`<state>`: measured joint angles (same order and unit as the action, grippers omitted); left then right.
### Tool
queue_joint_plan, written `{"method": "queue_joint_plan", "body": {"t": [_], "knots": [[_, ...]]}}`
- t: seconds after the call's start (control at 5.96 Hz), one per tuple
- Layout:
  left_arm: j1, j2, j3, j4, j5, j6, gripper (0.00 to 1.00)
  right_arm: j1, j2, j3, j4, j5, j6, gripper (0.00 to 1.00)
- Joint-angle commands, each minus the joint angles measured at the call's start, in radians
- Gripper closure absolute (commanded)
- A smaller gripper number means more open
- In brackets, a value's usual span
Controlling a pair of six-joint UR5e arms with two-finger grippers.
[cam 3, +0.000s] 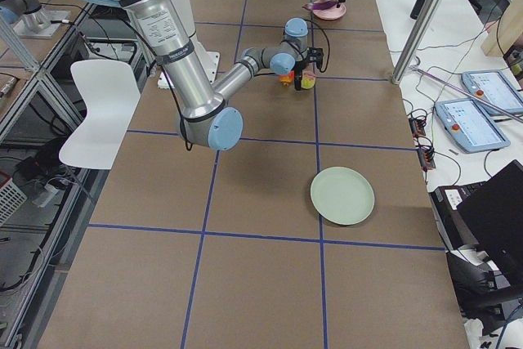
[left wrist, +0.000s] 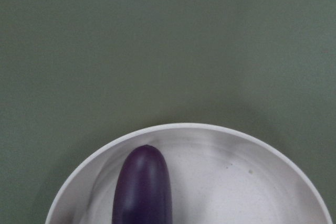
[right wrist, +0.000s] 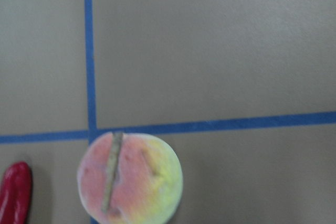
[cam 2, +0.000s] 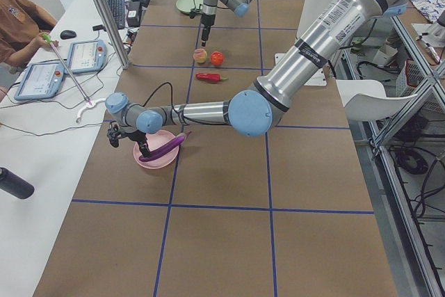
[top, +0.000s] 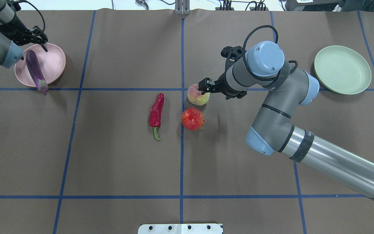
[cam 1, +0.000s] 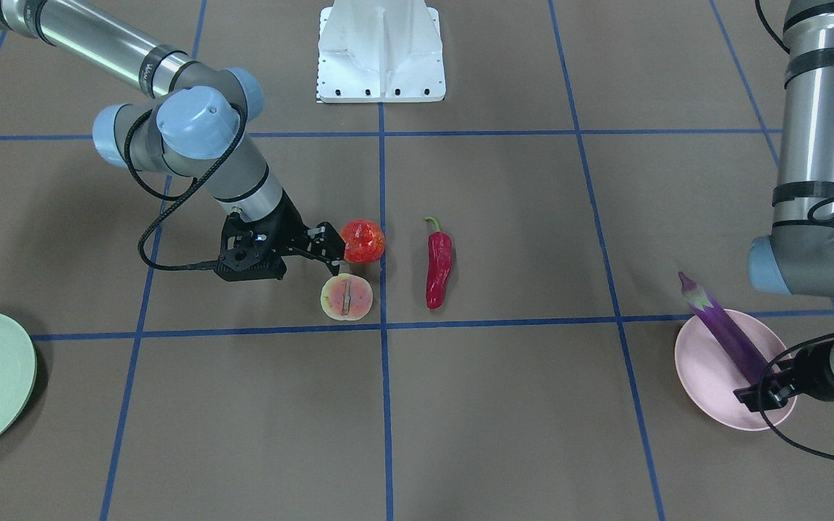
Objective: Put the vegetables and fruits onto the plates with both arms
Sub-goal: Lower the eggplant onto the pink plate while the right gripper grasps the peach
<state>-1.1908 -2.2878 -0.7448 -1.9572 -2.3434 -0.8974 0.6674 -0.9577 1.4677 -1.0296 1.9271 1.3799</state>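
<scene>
The purple eggplant (top: 35,70) lies on the pink plate (top: 54,61) at the table's far left, its cap end over the rim. My left gripper (top: 44,40) hovers open just above the eggplant's blunt end (left wrist: 143,187), not holding it. The pink-yellow fruit (top: 197,97), the round red fruit (top: 192,119) and the red chili (top: 156,112) lie on the table near the middle. My right gripper (top: 203,86) is open and empty just above the pink-yellow fruit (right wrist: 130,179). The mint green plate (top: 342,70) sits empty at the far right.
The white pedestal (top: 180,228) stands at the near middle edge. Blue tape lines (top: 182,48) cross the brown table cover. A side table with tablets (cam 2: 69,60) and an operator lies beyond the far edge.
</scene>
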Motion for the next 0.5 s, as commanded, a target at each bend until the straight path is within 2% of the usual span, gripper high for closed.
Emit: {"method": "queue_joint_plan", "body": {"t": [0.0,0.34], "knots": [[0.008,-0.001,-0.005,-0.002,0.001,0.000,0.00,-0.009,0.019,-0.072,0.138,-0.084,0.163,0.00],[0.008,0.004,-0.018,0.000,0.003,-0.002,0.00,-0.046,0.022,-0.078,0.140,-0.122,0.194,0.00]]}}
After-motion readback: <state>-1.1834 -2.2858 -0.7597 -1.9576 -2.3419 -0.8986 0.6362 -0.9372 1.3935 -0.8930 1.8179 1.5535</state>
